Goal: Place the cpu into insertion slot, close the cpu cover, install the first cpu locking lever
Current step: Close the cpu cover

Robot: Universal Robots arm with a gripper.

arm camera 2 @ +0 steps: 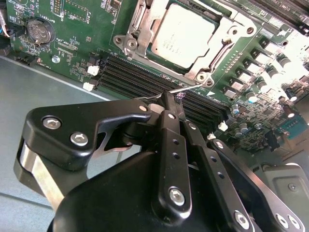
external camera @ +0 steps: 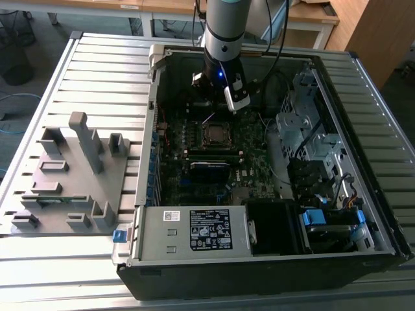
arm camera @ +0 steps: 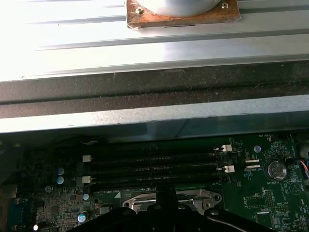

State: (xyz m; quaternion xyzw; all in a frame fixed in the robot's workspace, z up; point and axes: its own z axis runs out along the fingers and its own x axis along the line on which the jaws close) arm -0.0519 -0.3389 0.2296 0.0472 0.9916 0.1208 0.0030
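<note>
Claw (arm camera 2: 169,102) sat narrow, fingertips pinched together on the end of a thin wire locking lever (arm camera 2: 190,87), just beside one edge of the insertion slot (arm camera 2: 126,43) in the second wrist view. Cpu (arm camera 2: 186,34) lay flat inside the slot, dull silver top up, w/ the cpu cover (arm camera 2: 150,21) down over it, its square window framing the chip. Lever ran along the slot edge nearest the claw; whether it sat under a catch couldn't be told. Row of long black memory slots (arm camera 2: 140,79) lay right beside that same slot edge, under the claw tips. A round coin battery (arm camera 2: 39,30) sat on the green board well apart from the slot, past the memory slots' end. In the exterior view the arm (external camera: 224,29) stood over the open computer case (external camera: 146,175), w/ the claw just beside the slot near the board's middle. Case rested on a slatted metal table (external camera: 97,71). A grey fixture block (external camera: 71,168) stood outside the case, well apart from the slot, on the exterior view's left.
</note>
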